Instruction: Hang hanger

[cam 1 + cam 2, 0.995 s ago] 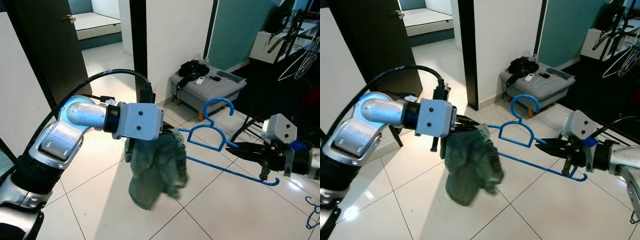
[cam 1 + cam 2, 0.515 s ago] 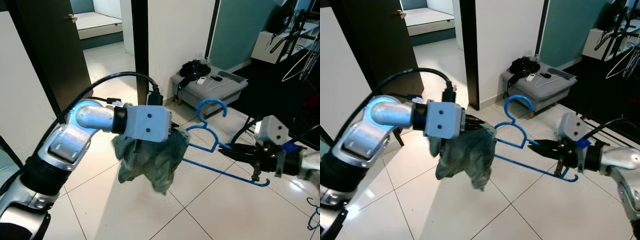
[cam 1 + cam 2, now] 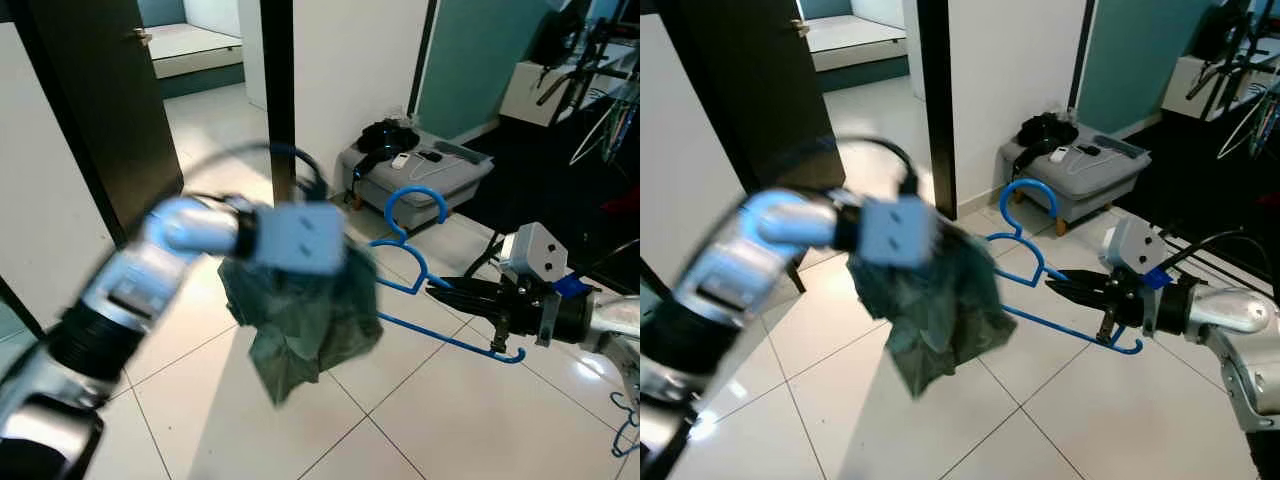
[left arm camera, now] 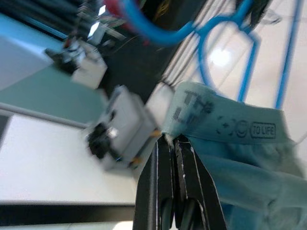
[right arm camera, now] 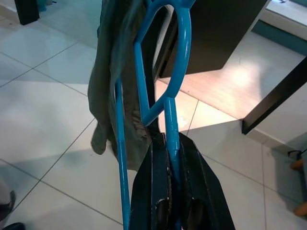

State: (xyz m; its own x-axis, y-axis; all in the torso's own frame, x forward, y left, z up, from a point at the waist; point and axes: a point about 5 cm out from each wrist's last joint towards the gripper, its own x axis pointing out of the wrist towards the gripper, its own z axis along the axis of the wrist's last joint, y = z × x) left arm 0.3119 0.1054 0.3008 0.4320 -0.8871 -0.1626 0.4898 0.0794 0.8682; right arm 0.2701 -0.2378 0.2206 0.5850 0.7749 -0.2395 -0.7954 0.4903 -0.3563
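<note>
A blue plastic hanger [image 3: 412, 268] is held out level in front of me, hook up. My right gripper [image 3: 447, 293] is shut on its right shoulder; in the right wrist view the fingers [image 5: 158, 191] clamp the blue bar [image 5: 171, 129]. A grey-green garment [image 3: 300, 325] hangs over the hanger's left end. My left gripper [image 4: 171, 143] is shut on the garment's waistband [image 4: 225, 128], and the left arm [image 3: 200, 250] is blurred with motion.
A grey ottoman [image 3: 415, 170] with a black bag and remotes stands by the white wall. A dark door [image 3: 100, 110] is open at the left. A rack with wire hangers [image 3: 600, 120] sits at the far right. White tiled floor [image 3: 420, 420] lies below.
My left arm has moved slightly rightward, now blurred, spreading the garment further along the hanger. The right gripper and hanger have shifted slightly left.
</note>
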